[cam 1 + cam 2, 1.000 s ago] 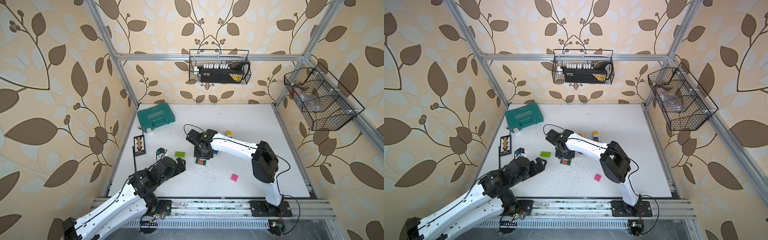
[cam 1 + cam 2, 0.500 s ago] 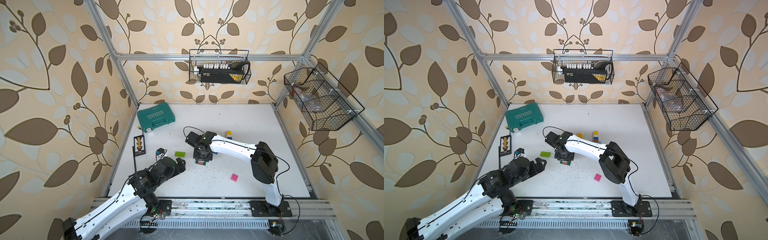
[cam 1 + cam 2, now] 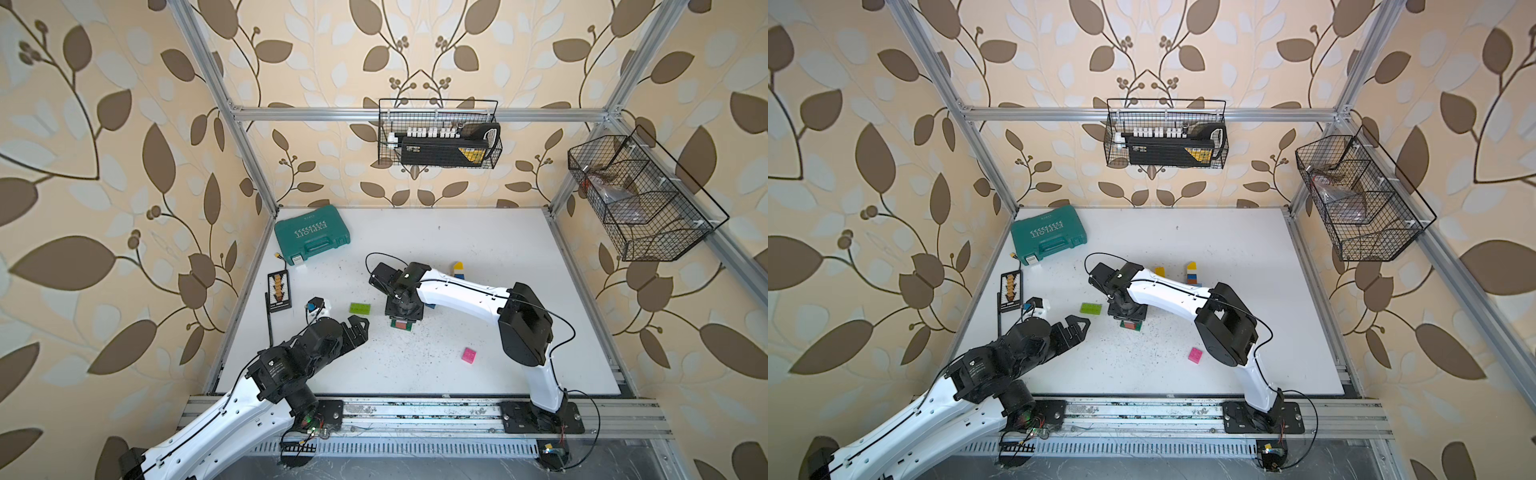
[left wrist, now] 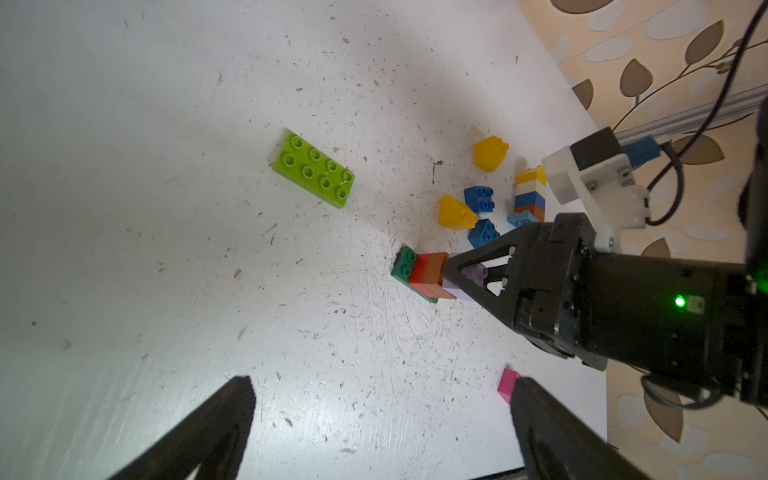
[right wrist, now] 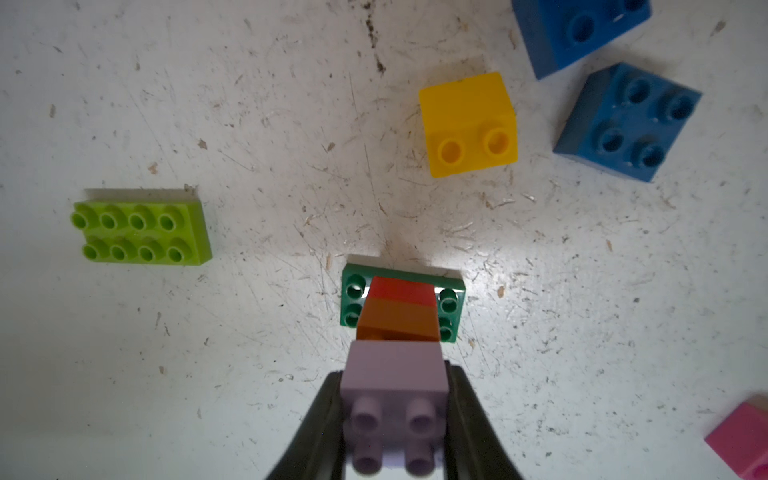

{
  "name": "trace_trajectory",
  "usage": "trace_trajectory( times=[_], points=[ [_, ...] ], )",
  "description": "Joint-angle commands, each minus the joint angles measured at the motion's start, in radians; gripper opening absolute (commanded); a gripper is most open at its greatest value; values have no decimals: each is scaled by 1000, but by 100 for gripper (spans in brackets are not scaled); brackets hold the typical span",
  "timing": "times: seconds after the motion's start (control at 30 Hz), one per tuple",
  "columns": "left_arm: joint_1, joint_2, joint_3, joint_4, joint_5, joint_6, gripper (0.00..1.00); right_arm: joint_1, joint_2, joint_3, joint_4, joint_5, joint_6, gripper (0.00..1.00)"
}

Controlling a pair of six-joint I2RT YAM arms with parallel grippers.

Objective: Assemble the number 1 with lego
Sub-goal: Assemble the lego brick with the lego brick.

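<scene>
A lego stack stands mid-table: a dark green base brick [image 5: 353,299], then red, then brown [image 5: 399,320], with a lilac brick [image 5: 395,415] on top. My right gripper [image 5: 395,376] reaches down from above and is shut on the lilac brick; in both top views this gripper [image 3: 403,318] [image 3: 1128,318] hides most of the stack. My left gripper [image 4: 380,386] [image 3: 361,328] hovers open and empty, left of the stack. A light green oblong brick [image 3: 359,308] [image 5: 141,235] lies flat between them.
Loose yellow [image 5: 467,120] and blue bricks [image 5: 627,120] lie behind the stack, with a small multicoloured tower [image 3: 457,270] further back. A pink brick [image 3: 468,355] sits front right. A teal case [image 3: 311,235] and a black card [image 3: 279,291] lie at the left edge.
The right wrist has wobbled slightly over the stack. The bricks stay where they were; the left arm has shifted slightly to the left.
</scene>
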Motion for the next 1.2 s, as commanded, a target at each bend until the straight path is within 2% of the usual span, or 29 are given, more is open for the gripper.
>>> trace_trajectory(
  times=[0.0, 0.6, 0.83, 1.0, 1.1, 1.17],
  points=[
    [8, -11, -9, -3, -10, -4, 99, 4, 72, 14, -36, 3, 11, 13],
    [9, -53, -18, -12, -15, -7, 99, -20, 208, 5, -59, -21, -9, 13],
    [9, -61, -20, -19, -15, -10, 99, -22, 240, 5, -56, -41, -16, 16],
    [8, -76, -27, -12, -15, -9, 99, -20, 180, 3, -63, -18, -19, 27],
    [8, -62, -27, -2, -8, -2, 99, -15, 117, -8, -65, 14, -18, 38],
    [8, -39, -17, 0, -4, 4, 99, -10, 71, -4, -70, 38, -19, 49]
  ],
)
